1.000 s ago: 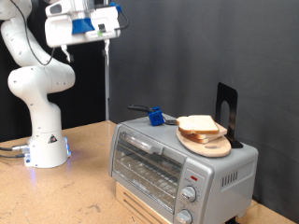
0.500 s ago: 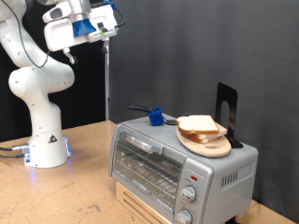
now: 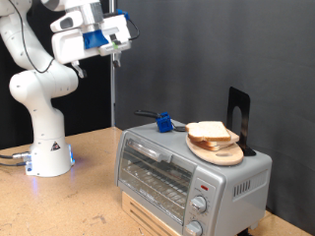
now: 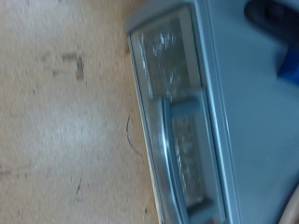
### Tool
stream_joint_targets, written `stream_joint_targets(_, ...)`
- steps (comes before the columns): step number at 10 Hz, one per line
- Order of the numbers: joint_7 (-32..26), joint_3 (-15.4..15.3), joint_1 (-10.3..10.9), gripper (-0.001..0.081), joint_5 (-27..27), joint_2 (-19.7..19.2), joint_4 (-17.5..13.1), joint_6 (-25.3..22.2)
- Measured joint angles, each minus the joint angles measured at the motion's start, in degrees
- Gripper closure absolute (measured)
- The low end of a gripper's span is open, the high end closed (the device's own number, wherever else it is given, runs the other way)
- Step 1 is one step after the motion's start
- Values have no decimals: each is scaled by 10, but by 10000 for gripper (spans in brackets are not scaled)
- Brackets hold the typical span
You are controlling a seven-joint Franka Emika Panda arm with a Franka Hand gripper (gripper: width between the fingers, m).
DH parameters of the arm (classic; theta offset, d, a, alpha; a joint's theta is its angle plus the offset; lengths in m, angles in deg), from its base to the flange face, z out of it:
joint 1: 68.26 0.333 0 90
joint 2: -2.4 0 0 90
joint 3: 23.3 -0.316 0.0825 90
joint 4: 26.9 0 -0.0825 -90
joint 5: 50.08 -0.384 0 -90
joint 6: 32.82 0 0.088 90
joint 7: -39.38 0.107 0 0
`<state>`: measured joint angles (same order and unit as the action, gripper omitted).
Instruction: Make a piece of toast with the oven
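Observation:
The silver toaster oven [image 3: 187, 172] stands on the wooden table at the exterior view's lower right, with its glass door closed. Two or three slices of toast [image 3: 209, 131] lie stacked on a round wooden board [image 3: 222, 153] on the oven's top. My gripper [image 3: 120, 37] hangs high in the air at the exterior view's top, left of the oven and far above it, with nothing seen between its fingers. The blurred wrist view looks down on the oven's door and handle [image 4: 173, 121]; the fingers do not show there.
A black-handled tool [image 3: 162, 122] with a blue block on it lies on the oven's top at its back left, and shows as a blue patch in the wrist view [image 4: 288, 65]. A black upright stand [image 3: 239, 116] is behind the board. The arm's white base [image 3: 44, 147] stands on the table [image 3: 69, 206] at left.
The gripper has moved towards the exterior view's right and slightly down, and has tilted. The toast, board and oven have not moved.

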<state>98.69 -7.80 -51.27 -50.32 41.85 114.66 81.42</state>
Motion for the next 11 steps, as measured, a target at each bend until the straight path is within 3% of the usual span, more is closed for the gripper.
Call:
stream_joint_targets(3,-18,2,0,0,1,-67,1,110)
stream_joint_targets(6,-26,2,0,0,0,-127,-6,165)
stream_joint_targets(7,-26,2,0,0,0,-126,-6,164)
stream_joint_targets(9,-91,23,12,0,-52,-116,-10,111)
stream_joint_targets(11,-103,22,14,0,-56,-115,0,93)
